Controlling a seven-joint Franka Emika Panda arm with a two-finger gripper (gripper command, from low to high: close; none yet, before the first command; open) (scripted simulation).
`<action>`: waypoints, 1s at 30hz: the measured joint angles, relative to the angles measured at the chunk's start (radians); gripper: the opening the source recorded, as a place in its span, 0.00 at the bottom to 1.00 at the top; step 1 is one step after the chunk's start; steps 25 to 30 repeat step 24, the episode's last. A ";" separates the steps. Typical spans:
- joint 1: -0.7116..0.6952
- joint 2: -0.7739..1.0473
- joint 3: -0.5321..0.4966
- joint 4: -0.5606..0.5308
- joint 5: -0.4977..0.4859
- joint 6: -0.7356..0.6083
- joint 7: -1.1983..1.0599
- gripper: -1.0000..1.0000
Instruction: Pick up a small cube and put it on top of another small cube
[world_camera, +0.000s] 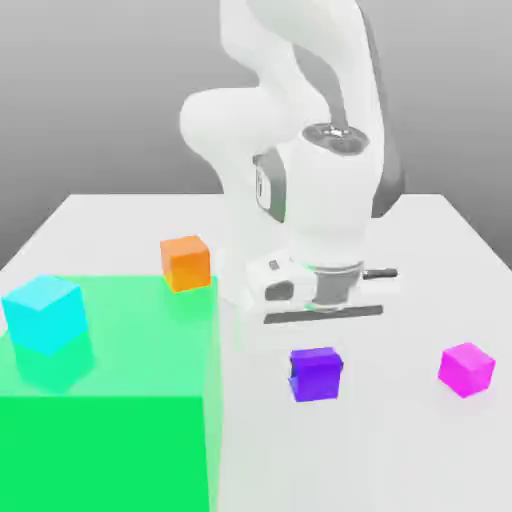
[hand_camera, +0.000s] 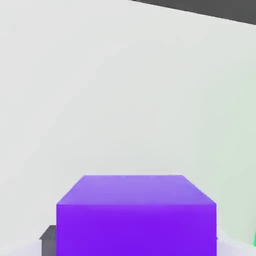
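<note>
The small violet-purple cube (world_camera: 316, 374) is held between my gripper's fingers, above the white table (world_camera: 420, 450). My gripper (world_camera: 318, 338) has hold of it, its white hand just above the cube's top. In the hand view the same cube (hand_camera: 136, 217) fills the near edge, very close to the camera. A pink-magenta cube (world_camera: 466, 368) of like size rests on the table apart from it, toward the exterior view's right.
A large translucent green block (world_camera: 110, 420) takes up the exterior view's left. A cyan cube (world_camera: 44, 312) stands on it. An orange cube (world_camera: 185, 263) is at the block's far corner. The arm's white base rises behind the hand.
</note>
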 joint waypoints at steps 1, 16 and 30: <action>-0.014 -0.009 -0.003 0.036 -0.026 -0.035 0.027 0.00; -0.284 -0.119 -0.251 0.497 0.138 -0.678 0.114 0.00; -0.305 -0.075 -0.267 0.426 0.150 -0.564 0.111 1.00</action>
